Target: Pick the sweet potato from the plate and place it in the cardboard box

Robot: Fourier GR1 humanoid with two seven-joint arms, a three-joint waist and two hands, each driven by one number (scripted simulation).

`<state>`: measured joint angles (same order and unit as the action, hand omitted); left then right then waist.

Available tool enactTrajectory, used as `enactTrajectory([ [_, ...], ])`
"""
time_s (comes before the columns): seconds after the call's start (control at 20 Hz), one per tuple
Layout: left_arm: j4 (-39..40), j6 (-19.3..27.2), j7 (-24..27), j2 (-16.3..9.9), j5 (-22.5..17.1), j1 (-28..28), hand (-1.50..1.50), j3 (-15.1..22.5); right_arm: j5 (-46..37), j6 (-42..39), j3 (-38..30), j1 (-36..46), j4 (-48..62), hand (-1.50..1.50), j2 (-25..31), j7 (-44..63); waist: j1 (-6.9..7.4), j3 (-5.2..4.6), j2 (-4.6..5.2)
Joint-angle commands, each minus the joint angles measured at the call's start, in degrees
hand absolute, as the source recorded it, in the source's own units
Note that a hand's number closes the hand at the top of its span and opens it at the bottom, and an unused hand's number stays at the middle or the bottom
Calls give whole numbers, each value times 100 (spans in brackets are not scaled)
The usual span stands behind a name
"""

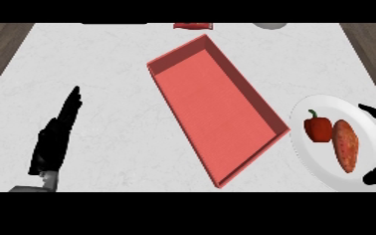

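- White marbled counter fills nearly all of the head view, with dark wood showing at the far corners.
- Red-pink cardboard box, a shallow open tray with low walls, lies diagonally across the middle, its long side running from far-left to near-right; nothing is inside it.
- White plate sits at the right edge, just beside the box's near-right corner.
- Left hand rests at the lower left, fingers straight and pointing away, holding nothing, well apart from the plate.
- Sweet potato lies on the plate's right half, orange and tapered, its long axis running roughly near-to-far with a slight tilt.
- Red bell pepper stands touching or nearly touching the sweet potato's left side, between it and the box.
- Right hand shows only as dark fingertips at the right edge, near the plate's rim; whether it is open or curled I cannot tell.
- My judgement: the right hand is far nearer, should close across the short width, and must then carry leftward over the pepper to the box.
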<state>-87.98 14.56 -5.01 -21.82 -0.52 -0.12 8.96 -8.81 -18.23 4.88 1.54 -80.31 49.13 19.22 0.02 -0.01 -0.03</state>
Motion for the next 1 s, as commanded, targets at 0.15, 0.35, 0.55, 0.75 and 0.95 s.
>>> enactTrajectory([
  [0.15, -194, -125, -166, 303, 370, 139, 0, -197, -542, -242, -403, -296, -401, -150, -497, 91, -13, 0, -4],
  [0.35, 73, -592, 36, 267, 205, -12, 0, -550, -1044, -251, -472, 33, 275, -150, -838, -272, 3, 1, 2],
  [0.55, -151, -679, 77, 401, 428, 169, 0, -596, -1170, -492, -816, -119, 2, -150, -956, -176, -1, 0, -1],
  [0.75, -337, -669, -200, 523, 554, 170, 0, -628, -1541, -302, -811, -221, 323, -150, -1206, -592, -3, 1, -1],
  [0.95, -557, -684, -309, 708, 771, 315, 0, -568, -1602, -542, -893, 25, -9, -150, -1501, -156, 6, 1, -3],
])
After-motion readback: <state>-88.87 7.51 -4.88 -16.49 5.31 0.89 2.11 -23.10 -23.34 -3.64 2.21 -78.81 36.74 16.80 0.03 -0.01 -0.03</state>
